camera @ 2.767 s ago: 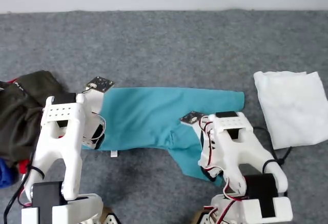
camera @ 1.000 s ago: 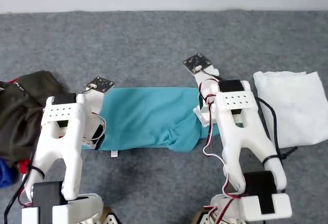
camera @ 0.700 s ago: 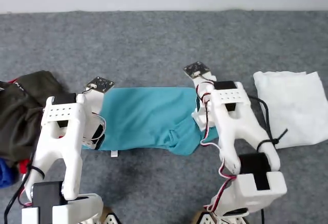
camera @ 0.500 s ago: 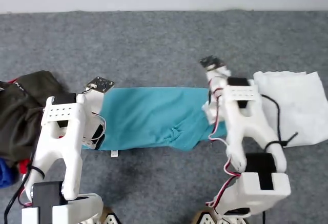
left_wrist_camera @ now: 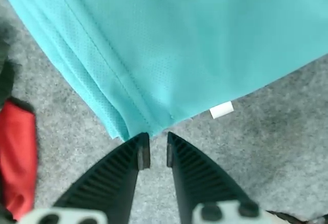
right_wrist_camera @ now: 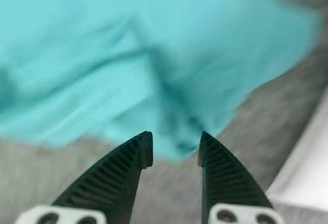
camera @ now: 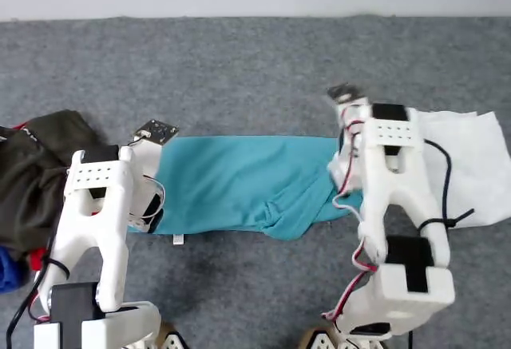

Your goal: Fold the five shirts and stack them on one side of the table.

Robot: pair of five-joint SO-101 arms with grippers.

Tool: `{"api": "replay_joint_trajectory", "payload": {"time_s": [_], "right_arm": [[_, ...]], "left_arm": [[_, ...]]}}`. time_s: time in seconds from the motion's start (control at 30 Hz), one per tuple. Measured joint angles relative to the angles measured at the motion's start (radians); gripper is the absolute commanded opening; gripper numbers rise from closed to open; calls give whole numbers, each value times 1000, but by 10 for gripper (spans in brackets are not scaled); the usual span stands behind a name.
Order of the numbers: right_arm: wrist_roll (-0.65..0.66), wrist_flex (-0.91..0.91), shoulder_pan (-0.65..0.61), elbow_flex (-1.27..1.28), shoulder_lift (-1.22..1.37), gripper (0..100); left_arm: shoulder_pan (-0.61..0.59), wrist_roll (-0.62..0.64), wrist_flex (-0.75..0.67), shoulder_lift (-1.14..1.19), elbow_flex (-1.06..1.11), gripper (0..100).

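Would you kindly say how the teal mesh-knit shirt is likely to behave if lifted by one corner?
The teal mesh-knit shirt will probably hang limp: it lies flat with soft puckers along one edge. Its thin layered hems suggest lightness. Pushed, it would likely bunch.

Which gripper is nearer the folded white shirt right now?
Right. The right gripper hangs over the end of the teal shirt that lies next to the white shirt. The left gripper sits at the teal shirt's opposite end, by the dark clothes pile.

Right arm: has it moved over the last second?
Yes. The right arm has swung toward the folded white shirt, now overlapping its edge.
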Motion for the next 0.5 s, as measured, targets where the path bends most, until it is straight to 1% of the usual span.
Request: {"api": "replay_joint_trajectory", "payload": {"time_s": [0.07, 0.2, 0.3, 0.37, 0.5], "right_arm": [[12, 48, -43, 48, -34, 153], [14, 43, -129, 163, -80, 153], [14, -29, -215, 267, -89, 153], [14, -91, -250, 321, -89, 153], [5, -180, -315, 347, -89, 153]], "left_arm": [[0, 0, 0, 0, 0, 65], [0, 0, 0, 0, 2, 65], [0, 0, 0, 0, 20, 65], [0, 0, -5, -2, 34, 65], [0, 0, -3, -3, 35, 65]]}}
